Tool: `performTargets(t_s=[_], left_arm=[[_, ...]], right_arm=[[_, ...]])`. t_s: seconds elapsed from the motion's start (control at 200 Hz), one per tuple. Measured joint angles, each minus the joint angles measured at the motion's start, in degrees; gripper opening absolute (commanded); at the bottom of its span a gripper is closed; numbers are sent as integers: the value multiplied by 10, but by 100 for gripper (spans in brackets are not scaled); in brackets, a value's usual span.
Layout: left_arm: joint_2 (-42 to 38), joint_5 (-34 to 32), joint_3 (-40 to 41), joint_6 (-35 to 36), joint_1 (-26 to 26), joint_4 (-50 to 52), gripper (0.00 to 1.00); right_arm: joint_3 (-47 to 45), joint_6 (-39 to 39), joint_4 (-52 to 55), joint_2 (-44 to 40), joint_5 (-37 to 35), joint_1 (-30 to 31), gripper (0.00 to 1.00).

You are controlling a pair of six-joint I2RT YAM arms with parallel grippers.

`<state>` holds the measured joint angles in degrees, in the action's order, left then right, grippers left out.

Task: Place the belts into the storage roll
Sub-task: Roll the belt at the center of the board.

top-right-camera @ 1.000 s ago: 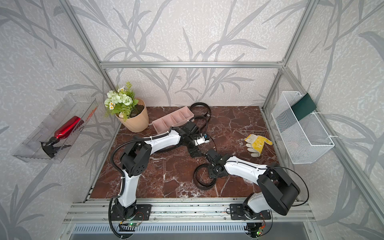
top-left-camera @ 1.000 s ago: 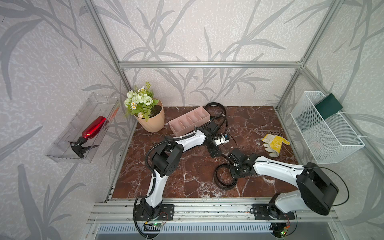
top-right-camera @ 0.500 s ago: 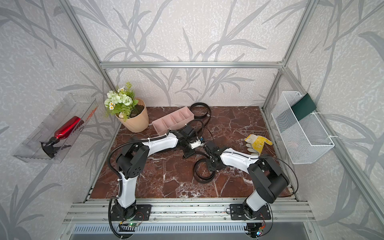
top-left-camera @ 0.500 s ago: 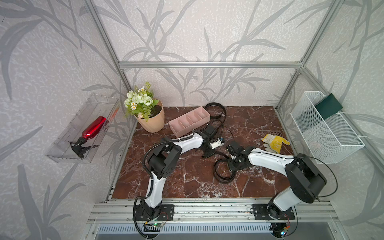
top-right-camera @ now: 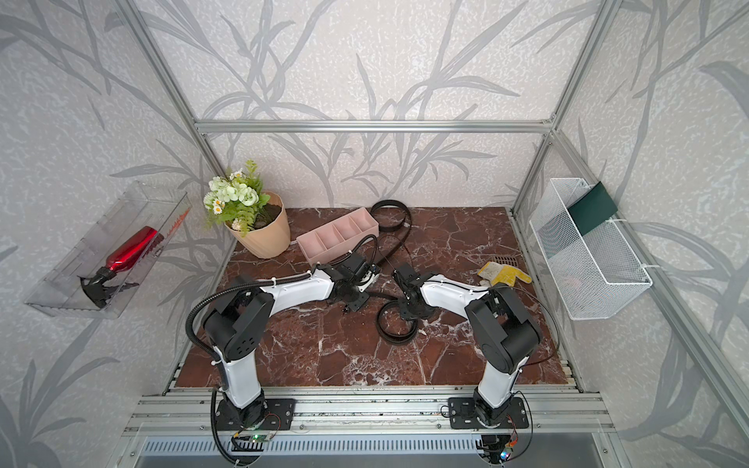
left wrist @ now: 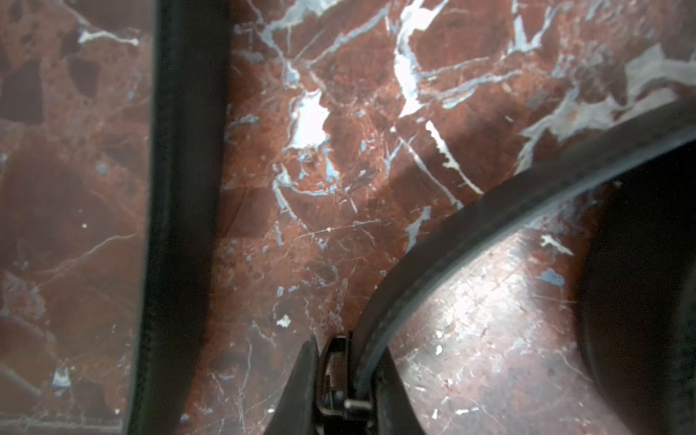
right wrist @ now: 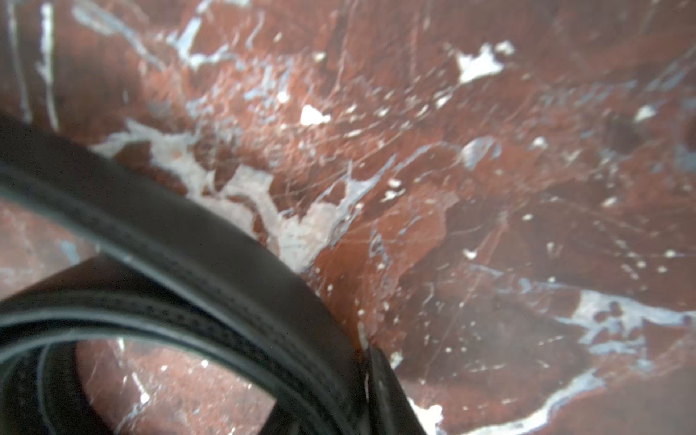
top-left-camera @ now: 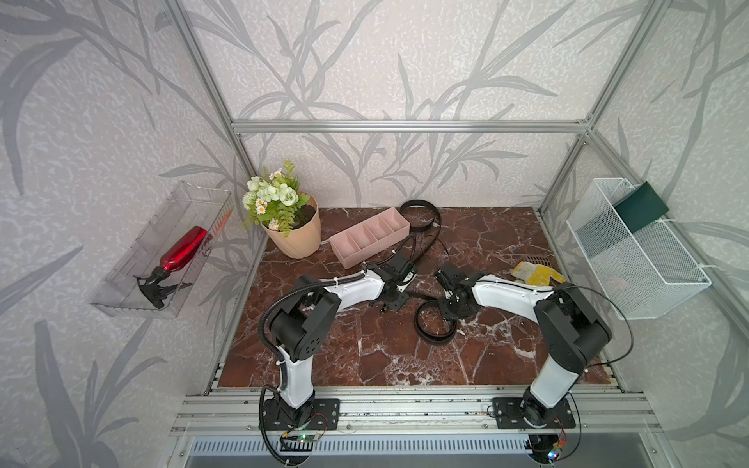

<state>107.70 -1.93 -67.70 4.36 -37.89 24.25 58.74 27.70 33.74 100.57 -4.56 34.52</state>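
Matt leather belt point(left wrist: 489, 211), glossy marble tabletop point(left wrist: 339, 150)

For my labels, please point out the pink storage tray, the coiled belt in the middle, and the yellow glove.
pink storage tray point(top-left-camera: 352, 256): a top view, near long wall.
coiled belt point(top-left-camera: 434, 339): a top view, near curve.
yellow glove point(top-left-camera: 534, 274): a top view, palm.

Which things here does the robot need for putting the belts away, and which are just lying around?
For the job:
- near belt, coiled on the table
- far belt, behind the tray
- pink storage tray

Just lying about:
- flowerpot
- yellow glove
- wire basket
- red spray bottle
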Motion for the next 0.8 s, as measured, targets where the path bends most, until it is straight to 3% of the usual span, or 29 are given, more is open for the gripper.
performTargets(t_s=[0.5,0.58,0.675,0.8], left_arm=[[-24,-42,31,-56,38,7,0],[-24,-42,31,-57,39,8,0],[-24,-32,30,-56,39,8,0],[-23,-17,26,-57,38,15,0]], right_arm=[[7,42,31,4,-60,-52,31],[5,42,30,3,-61,-57,23],[1,42,27,1,-60,-60,0],[-2,49,23,-2,-54,-62,0]])
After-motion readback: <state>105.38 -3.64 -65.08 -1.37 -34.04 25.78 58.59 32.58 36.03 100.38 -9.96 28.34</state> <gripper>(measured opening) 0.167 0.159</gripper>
